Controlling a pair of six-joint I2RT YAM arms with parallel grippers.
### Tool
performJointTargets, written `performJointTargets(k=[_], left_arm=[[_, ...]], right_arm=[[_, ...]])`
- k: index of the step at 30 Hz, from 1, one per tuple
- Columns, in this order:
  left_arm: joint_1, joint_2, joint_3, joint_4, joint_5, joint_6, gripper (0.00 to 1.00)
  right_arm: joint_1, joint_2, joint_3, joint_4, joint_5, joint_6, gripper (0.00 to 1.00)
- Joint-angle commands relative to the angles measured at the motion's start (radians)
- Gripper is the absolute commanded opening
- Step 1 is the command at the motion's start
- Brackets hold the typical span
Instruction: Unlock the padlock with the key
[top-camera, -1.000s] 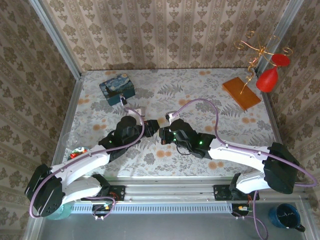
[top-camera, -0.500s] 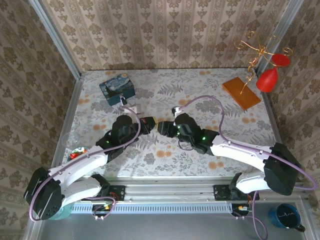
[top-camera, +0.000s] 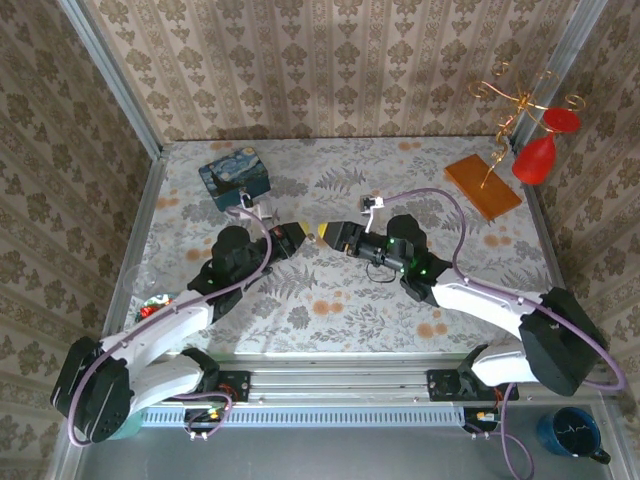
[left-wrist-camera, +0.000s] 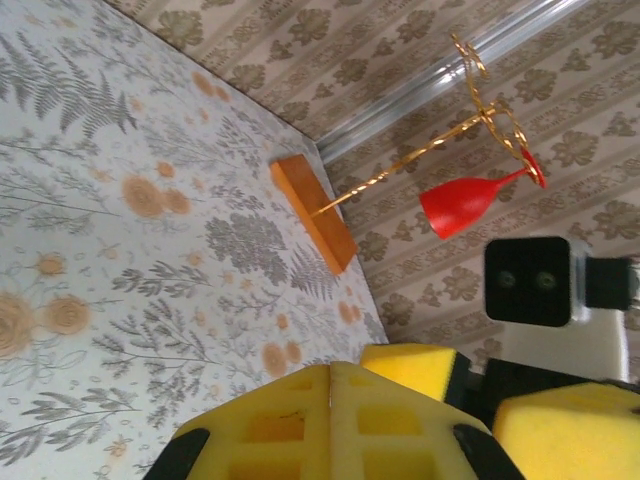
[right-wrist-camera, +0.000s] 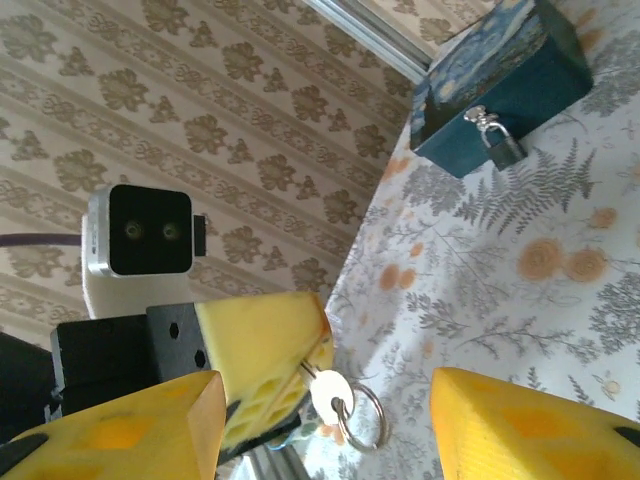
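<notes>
We start at the left of the table (top-camera: 330, 300), up toward the back wall, where the box (top-camera: 235, 170) sits with the padlock (top-camera: 245, 202) on its near face. The right wrist gives us the clear look. The padlock dangles from the silvery latch (right-wrist-camera: 480, 118) on the box front, shackle threaded through, body lying against the box, well apart from both grippers.

Moving right, here's the left gripper (top-camera: 299, 238), reaching in over mid-table. Its yellow pads (left-wrist-camera: 310, 390) are pressed flat together with just a thin seam between them. It's clenched, and what it's clenched on is the key (right-wrist-camera: 323, 388). From the right wrist we see the key's round head poking out of that yellow tip, with a wire ring (right-wrist-camera: 362, 420) hanging through it.

Next along, nose to nose with it, is the right gripper (top-camera: 333, 235), pointing back toward the left. Its jaws stand released: the yellow fingers (right-wrist-camera: 520, 430) sit wide, one on each side of the key, and neither touches it.

Farther right, near the back corner, a wooden block (top-camera: 483, 186) lies on the table. A gold wire stand (top-camera: 500, 120) rises from it, and a red glass (top-camera: 537, 158) hangs off that. At the bottom right, off the table, we spot a blue mug (top-camera: 570, 432).
</notes>
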Motion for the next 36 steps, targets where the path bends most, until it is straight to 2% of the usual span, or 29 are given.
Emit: performJointTargets(k=[1, 8, 27, 36], left_arm=[[0.002, 0.015, 0.009, 0.125, 0.086, -0.028, 0.0], [0.014, 0.032, 0.021, 0.143, 0.136, -0.028, 0.0], [0.048, 0.055, 0.042, 0.153, 0.176, -0.055, 0.0], [0.048, 0.054, 0.046, 0.152, 0.179, -0.058, 0.0]], right_arm=[[-0.007, 0.04, 0.025, 0.099, -0.104, 0.046, 0.57], [-0.007, 0.089, 0.018, 0.155, -0.128, 0.094, 0.55], [-0.006, 0.091, -0.013, 0.197, -0.146, 0.132, 0.32], [-0.003, 0.086, -0.015, 0.204, -0.154, 0.14, 0.27]])
